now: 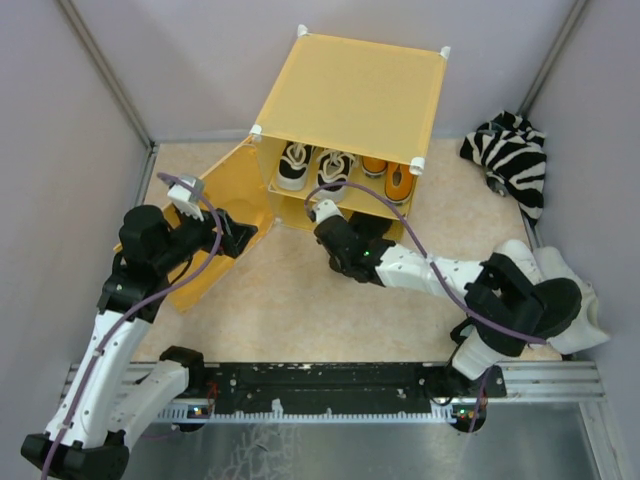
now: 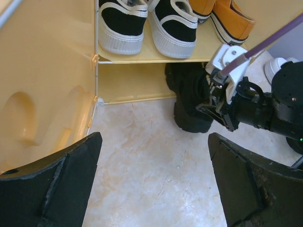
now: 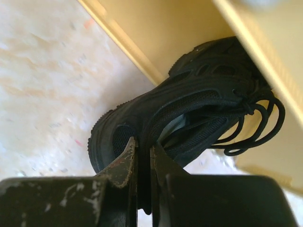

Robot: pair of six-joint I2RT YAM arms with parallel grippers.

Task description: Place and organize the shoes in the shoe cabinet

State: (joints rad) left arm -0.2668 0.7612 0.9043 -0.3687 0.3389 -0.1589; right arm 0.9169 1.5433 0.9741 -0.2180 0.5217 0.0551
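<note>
Black shoe [image 3: 189, 109] points toe-first into cabinet [image 1: 350, 90], heel in right pincer [image 3: 143, 144].

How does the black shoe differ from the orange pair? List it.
Colour: black shoe all black, orange pair white-soled. Place: black shoe at the lower opening, orange pair on the upper shelf. Grip: right gripper pinches the black shoe, orange pair free. Both are at the cabinet.

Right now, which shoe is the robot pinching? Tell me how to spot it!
Find the big yellow-orange cabinet with its door open. Look below its shelf, at the mouth of the bottom compartment. That shoe is chunky and all black, laces too, unlike the black-and-white sneakers and orange sneakers on the shelf above; the right gripper pinches its collar.
</note>
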